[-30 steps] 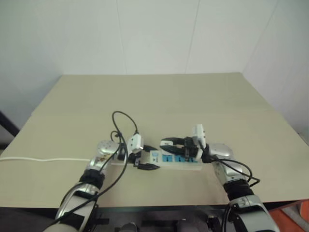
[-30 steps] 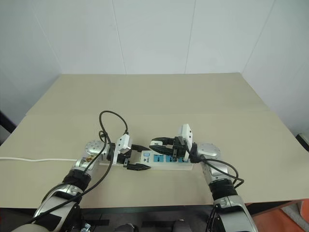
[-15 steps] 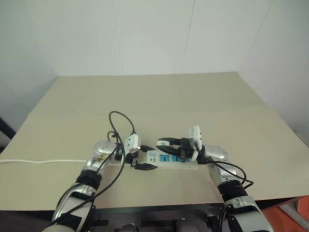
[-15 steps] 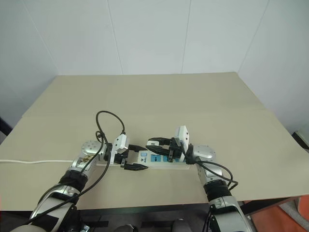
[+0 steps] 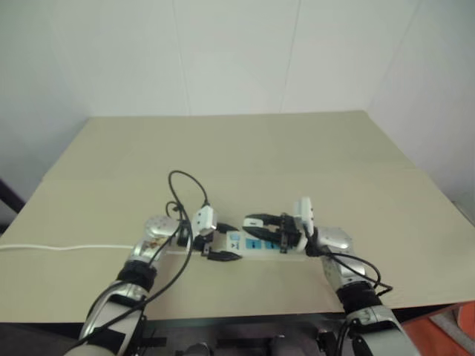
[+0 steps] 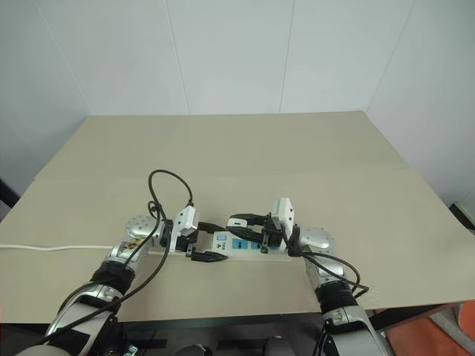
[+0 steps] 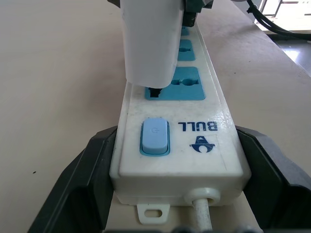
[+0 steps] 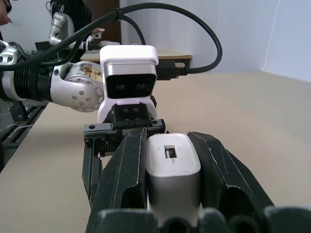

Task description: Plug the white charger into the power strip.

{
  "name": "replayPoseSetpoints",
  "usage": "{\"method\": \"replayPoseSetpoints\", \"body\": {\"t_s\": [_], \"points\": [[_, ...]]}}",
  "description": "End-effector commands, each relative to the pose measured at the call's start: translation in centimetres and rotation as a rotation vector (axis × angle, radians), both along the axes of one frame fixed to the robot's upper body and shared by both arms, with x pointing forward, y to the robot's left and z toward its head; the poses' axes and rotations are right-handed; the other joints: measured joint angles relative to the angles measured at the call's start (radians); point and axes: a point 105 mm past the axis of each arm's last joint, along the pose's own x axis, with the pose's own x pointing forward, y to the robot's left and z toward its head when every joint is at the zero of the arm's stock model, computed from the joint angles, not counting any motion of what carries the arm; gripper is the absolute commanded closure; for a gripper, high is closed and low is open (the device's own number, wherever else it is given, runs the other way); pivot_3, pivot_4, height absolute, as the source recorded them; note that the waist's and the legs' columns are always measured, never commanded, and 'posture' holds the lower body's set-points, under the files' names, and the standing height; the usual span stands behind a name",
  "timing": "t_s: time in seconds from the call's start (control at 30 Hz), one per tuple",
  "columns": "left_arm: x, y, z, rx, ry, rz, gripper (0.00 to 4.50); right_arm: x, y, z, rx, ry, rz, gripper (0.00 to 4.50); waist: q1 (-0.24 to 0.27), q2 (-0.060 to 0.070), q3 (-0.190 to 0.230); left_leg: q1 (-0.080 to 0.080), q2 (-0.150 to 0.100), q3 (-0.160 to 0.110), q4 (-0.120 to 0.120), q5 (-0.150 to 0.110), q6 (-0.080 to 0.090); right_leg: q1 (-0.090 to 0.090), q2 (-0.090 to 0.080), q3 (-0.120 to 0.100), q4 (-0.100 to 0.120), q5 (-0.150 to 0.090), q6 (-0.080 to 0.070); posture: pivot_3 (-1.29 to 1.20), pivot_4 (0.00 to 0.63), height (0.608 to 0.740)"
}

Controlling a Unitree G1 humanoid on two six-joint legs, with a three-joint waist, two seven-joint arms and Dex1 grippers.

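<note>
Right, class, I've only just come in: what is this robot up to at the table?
It is plugging a white charger into a power strip on the table. The left gripper clamps the strip's switch end. The right gripper grips the charger and holds it upright over the first blue socket beside the switch. A dark prong meets the socket, but the charger's body is not yet down against the strip.

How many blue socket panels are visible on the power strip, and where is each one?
3 along the power strip: the nearest one beside the blue switch, under the white charger; the second and third farther along. More may be hidden behind the charger.
</note>
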Motion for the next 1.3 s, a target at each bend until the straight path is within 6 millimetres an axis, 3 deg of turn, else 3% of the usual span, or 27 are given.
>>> {"method": "replayPoseSetpoints", "body": {"t_s": [0.03, 0.43, 0.67, 1.0, 1.3], "points": [[-0.7, 1.1, -1.3, 0.073, 0.041, -0.017, 1.23, 0.2, -1.2, -2.1, -0.077, 0.054, -0.039, 3.31, 0.000, 0.000, 0.000, 0.000, 0.000, 0.000, 0.000, 0.000, 0.000, 0.000, 0.000, 0.000, 0.000, 0.000, 0.000, 0.00, 0.150, 0.740], [-1.0, 1.8, -1.2, 0.076, 0.032, 0.002, 1.23, 0.3, 1.6, -2.6, -0.094, 0.082, 0.083, 3.31, -0.013, -0.002, -0.002, 0.006, 0.002, 0.000, -0.002, 0.000, 0.000, 0.002, 0.002, 0.002, 0.001, -0.001, -0.001, 0.00, 0.150, 0.740], [-1.5, 3.4, -1.2, 0.096, 0.031, 0.029, 1.23, 0.5, 0.9, -3.7, -0.093, 0.123, 0.058, 3.31, -0.010, -0.002, -0.002, 0.013, 0.011, 0.001, -0.003, -0.003, -0.004, 0.007, 0.013, 0.003, 0.000, -0.001, -0.005, 0.00, 0.150, 0.740], [-1.9, 3.7, -1.1, 0.101, 0.032, 0.043, 1.23, 0.6, -1.0, -5.3, -0.139, 0.155, 0.023, 3.31, -0.010, -0.002, -0.002, 0.019, 0.020, 0.002, -0.004, -0.006, -0.005, 0.012, 0.021, 0.003, 0.001, -0.004, -0.011, 0.00, 0.150, 0.740], [-1.8, 3.4, -1.1, 0.096, 0.031, 0.046, 1.23, 0.1, 1.2, -5.2, -0.187, 0.129, 0.127, 3.31, -0.010, -0.002, -0.002, 0.020, 0.020, 0.002, -0.004, -0.006, -0.005, 0.012, 0.021, 0.003, 0.001, -0.005, -0.012, 0.00, 0.150, 0.740]]}}
